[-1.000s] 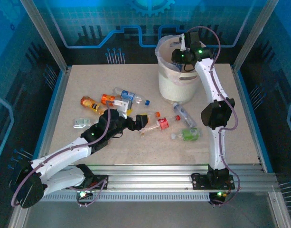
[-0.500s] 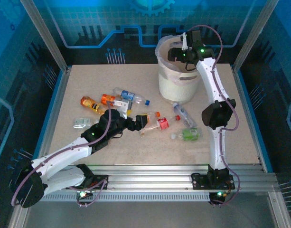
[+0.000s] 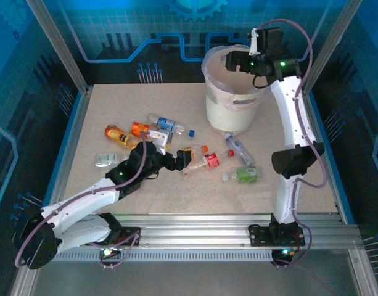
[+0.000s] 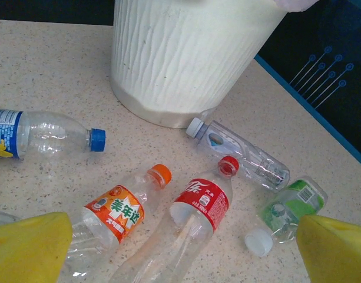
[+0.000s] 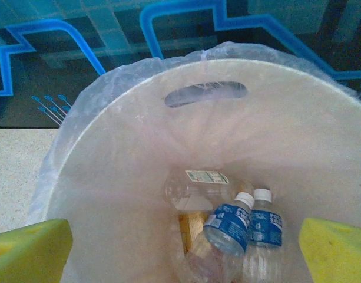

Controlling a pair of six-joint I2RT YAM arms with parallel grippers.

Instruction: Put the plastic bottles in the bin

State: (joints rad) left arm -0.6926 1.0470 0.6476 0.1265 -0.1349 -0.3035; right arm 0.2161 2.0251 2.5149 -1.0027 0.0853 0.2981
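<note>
Right pincer [image 3: 233, 61] hangs over the mouth of the bin [image 3: 229, 114], jaws spread wide, nothing in them. The bin stands by the far edge of the counter [image 3: 115, 105], right of middle. Inside it lie two blue-label bottles [image 5: 227, 227] and a clear one [image 5: 204, 177].

Left pincer [image 3: 181, 160] is high over mid-counter, jaws wide apart and empty. Just ahead of it lie a red-label bottle [image 4: 201, 203] and an orange-label bottle [image 4: 115, 212], side by side and nearly touching. More bottles are strewn about: a blue-label one [image 4: 27, 132] to the left, a green-label crushed one [image 4: 289, 203] to the right, and a clear one [image 4: 239, 150] with its cap end against the bin's base.

Risks, as I judge them:
- Jaws that wide could close over both neighbours, pinching one and squirting the other away.
- The bottles are round and slick, so an off-centre grip may roll them.
- A reach for the bottle at the bin's base could knock the bin.
</note>
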